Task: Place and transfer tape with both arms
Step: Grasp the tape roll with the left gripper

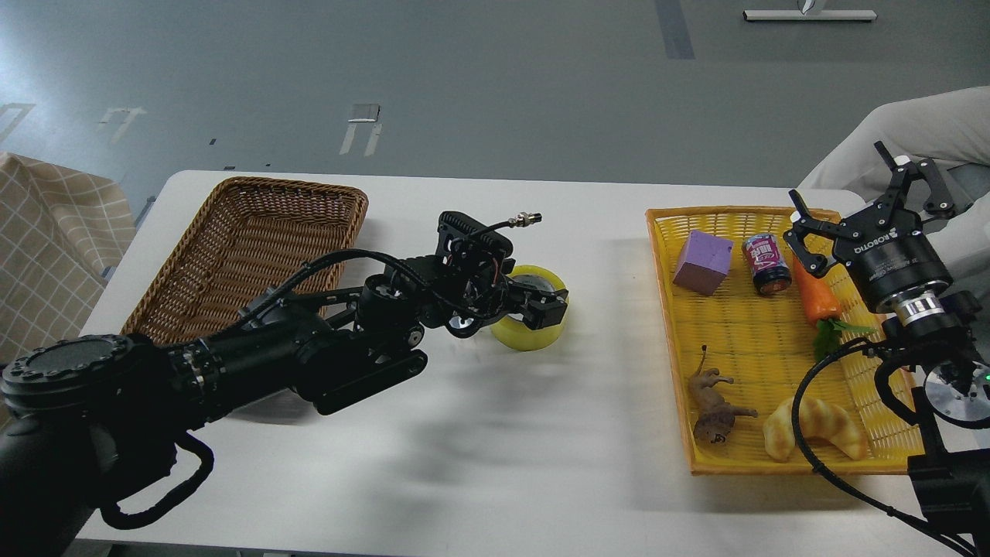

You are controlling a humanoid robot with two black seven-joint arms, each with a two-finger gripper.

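Note:
The tape [517, 337], a yellowish roll with a grey-white core, lies flat on the white table [495, 433] near its middle. My left gripper [543, 305] is lowered onto the roll from the left. Its black fingers [551, 311] cover the core and the roll's right wall. I cannot tell whether they are clamped on it. My right gripper [860, 187], marked ROBOTIQ, is open and empty. It hovers over the far right edge of the yellow tray [671, 325], above the carrot [814, 295].
A brown wicker basket [247, 232] stands at the back left, beside my left arm. The yellow tray holds a purple block [704, 261], a can [766, 264], a toy animal [715, 406] and a croissant toy [816, 429]. A checked cloth [46, 247] hangs at far left.

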